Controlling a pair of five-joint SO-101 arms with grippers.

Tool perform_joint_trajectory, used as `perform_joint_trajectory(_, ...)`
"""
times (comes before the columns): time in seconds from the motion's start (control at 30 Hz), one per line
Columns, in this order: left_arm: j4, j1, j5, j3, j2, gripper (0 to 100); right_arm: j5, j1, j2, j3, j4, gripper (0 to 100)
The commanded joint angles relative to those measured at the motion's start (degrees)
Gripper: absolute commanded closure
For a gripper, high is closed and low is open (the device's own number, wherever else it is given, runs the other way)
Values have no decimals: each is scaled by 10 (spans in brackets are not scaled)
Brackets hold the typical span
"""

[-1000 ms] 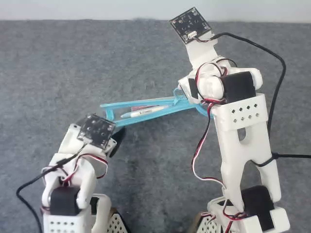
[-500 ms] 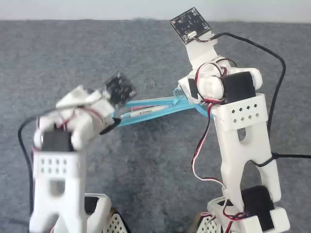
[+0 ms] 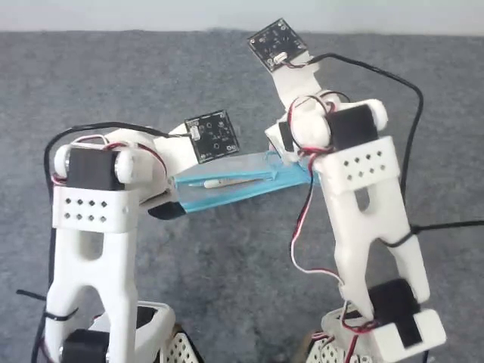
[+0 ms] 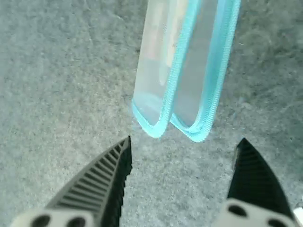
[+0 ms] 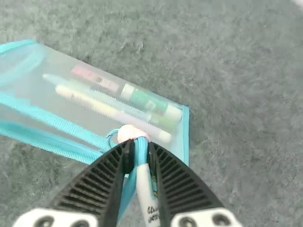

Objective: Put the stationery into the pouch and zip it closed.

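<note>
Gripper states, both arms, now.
Left gripper: open, holding nothing; pouch end just ahead of it.
Right gripper: shut on the blue strap, at the pouch.

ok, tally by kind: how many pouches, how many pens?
pouch: 1
pens in pouch: 2 clear, a possible third not counted
held pen, in the right arm's shut jaws: 0
Total: 3

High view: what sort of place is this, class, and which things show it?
Probably a robotics test bench: two white arms side by side, a grey felt-like mat under them, and a clear blue-edged pouch of pens.
</note>
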Motion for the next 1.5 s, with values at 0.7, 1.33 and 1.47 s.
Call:
perform_joint_trajectory(0.7, -95, 53, 63, 76, 7, 695, 1, -4, -4, -156, 88, 993)
perform_joint_trajectory(1.33, -236, 22, 27, 121, 97, 655, 1, -4, -4, -156, 91, 993)
perform_joint_trajectory(1.47, -227, 23, 27, 112, 81, 655, 1, -3, -2, -156, 90, 993)
